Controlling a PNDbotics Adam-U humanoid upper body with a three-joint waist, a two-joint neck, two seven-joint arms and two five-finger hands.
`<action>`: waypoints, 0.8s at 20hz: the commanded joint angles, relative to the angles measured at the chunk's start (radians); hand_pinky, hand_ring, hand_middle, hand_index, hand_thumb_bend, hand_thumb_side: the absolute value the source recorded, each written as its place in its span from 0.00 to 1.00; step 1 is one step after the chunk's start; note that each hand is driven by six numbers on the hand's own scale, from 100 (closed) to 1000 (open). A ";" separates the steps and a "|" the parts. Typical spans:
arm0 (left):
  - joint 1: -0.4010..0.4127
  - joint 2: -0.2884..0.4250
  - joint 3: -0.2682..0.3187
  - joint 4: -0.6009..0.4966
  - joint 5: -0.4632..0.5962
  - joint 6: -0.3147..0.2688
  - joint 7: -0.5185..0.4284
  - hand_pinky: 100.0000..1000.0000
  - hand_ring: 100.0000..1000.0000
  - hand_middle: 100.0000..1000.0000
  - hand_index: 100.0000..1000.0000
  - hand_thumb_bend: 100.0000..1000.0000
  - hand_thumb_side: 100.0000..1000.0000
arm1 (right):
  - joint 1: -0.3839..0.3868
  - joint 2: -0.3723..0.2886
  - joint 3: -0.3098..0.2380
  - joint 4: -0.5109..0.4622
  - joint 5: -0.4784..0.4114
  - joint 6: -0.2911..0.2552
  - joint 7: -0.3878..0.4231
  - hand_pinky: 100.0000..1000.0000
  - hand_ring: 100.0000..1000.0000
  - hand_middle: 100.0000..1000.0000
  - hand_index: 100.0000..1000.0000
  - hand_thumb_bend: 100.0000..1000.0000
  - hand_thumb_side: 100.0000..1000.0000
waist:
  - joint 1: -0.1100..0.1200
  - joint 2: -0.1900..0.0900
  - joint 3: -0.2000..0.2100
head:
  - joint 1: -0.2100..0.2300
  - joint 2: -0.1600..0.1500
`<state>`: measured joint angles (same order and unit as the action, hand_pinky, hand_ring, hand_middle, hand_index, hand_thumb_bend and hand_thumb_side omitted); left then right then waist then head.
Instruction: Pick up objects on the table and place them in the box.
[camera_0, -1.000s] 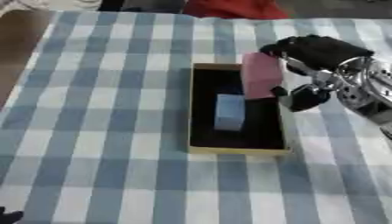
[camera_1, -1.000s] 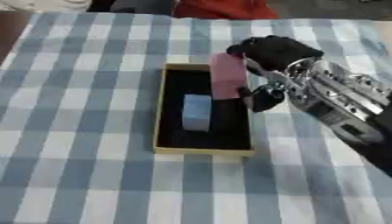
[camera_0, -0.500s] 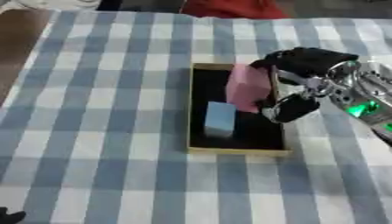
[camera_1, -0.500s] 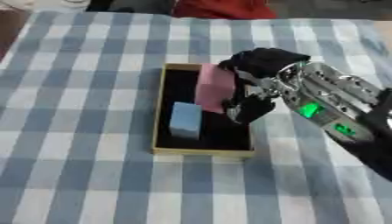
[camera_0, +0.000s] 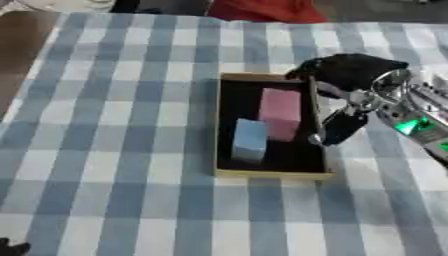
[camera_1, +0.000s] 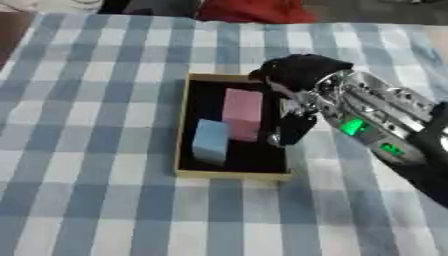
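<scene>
A shallow box (camera_0: 229, 172) with a tan rim and a black inside lies in the middle of the checked table. Inside it a pink block (camera_0: 280, 112) lies flat near the middle, and a light blue block (camera_0: 249, 140) lies to its left, nearer the front. My right hand (camera_0: 350, 75) hovers over the box's right rim, open, with its thumb (camera_0: 337, 127) pointing down just inside the wall. Nothing is between the thumb and the fingers. A dark bit of my left hand (camera_0: 10, 247) shows at the lower left corner.
The blue-and-white checked cloth (camera_0: 114, 150) covers the table. A brown strip of bare table (camera_0: 17, 45) shows at the far left. Something red (camera_0: 262, 10) lies beyond the far edge.
My right hand carried the pink block from the box's right rim down into the box and let it go. The block now lies flat inside, next to the blue one.
</scene>
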<state>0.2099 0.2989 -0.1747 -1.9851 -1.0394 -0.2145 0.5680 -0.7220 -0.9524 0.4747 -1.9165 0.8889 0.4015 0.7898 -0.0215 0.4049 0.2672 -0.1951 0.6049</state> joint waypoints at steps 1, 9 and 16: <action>-0.002 0.007 0.003 -0.015 0.001 0.000 -0.004 0.63 0.61 0.45 0.62 0.00 0.44 | -0.017 -0.018 -0.015 -0.027 0.013 0.015 0.005 0.91 0.92 0.90 1.00 0.31 0.00 | 0.000 -0.022 0.001 | -0.001 -0.010; -0.004 0.006 0.003 -0.015 0.000 0.000 -0.009 0.63 0.60 0.45 0.62 0.00 0.44 | -0.013 -0.017 -0.023 -0.019 -0.026 0.014 -0.035 0.91 0.91 0.89 1.00 0.37 0.00 | -0.003 -0.022 0.002 | 0.002 -0.010; -0.001 0.012 0.008 -0.015 0.006 -0.002 0.002 0.63 0.60 0.45 0.62 0.00 0.44 | -0.015 -0.033 -0.111 -0.081 -0.041 0.009 -0.114 0.90 0.88 0.84 1.00 0.26 0.00 | 0.000 -0.031 -0.006 | 0.012 -0.001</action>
<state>0.2093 0.2988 -0.1744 -1.9851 -1.0369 -0.2157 0.5634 -0.7222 -0.9543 0.3973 -1.9735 0.8561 0.4078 0.6907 -0.0243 0.3961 0.2618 -0.1865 0.6053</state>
